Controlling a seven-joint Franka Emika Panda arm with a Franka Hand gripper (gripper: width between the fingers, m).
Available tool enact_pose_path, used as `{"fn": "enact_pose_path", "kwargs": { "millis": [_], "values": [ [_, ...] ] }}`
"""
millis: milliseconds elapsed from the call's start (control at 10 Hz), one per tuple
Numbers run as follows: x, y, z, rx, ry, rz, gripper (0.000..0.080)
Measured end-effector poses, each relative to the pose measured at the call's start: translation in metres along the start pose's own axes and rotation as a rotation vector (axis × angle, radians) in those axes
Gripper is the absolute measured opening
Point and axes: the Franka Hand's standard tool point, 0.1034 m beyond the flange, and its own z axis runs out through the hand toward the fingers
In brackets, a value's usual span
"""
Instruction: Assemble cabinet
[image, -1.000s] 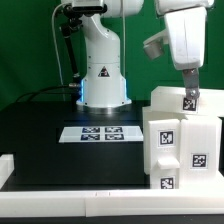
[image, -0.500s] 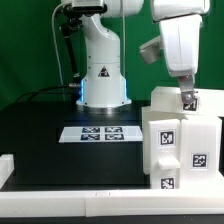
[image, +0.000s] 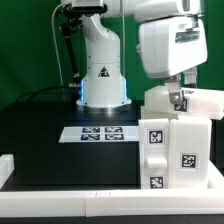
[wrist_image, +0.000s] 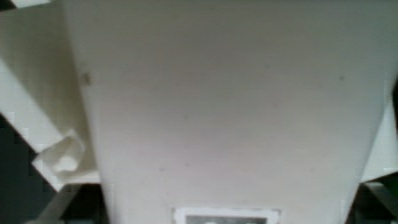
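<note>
The cabinet (image: 180, 140) stood on the black table (image: 50, 140) at the exterior view's right edge, near the front. The gripper (image: 178, 99) pinched the white block on top of the cabinet. The marker board (image: 98, 132) lay mid-table.

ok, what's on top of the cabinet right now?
A white block, held by the gripper, sits on top of the cabinet. The wrist view shows the white block between the two fingers.

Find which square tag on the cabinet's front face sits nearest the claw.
The top tag on the cabinet, highest of four on its front, directly below the claw; the other three tags lie lower.
</note>
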Motion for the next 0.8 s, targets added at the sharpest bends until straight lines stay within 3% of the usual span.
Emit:
{"fn": "enact_pose_path", "kwargs": {
  "millis": [800],
  "values": [
    [0.0027,0.0087,-0.0042,-0.029,0.038,0.589,0.0557]
  ]
}}
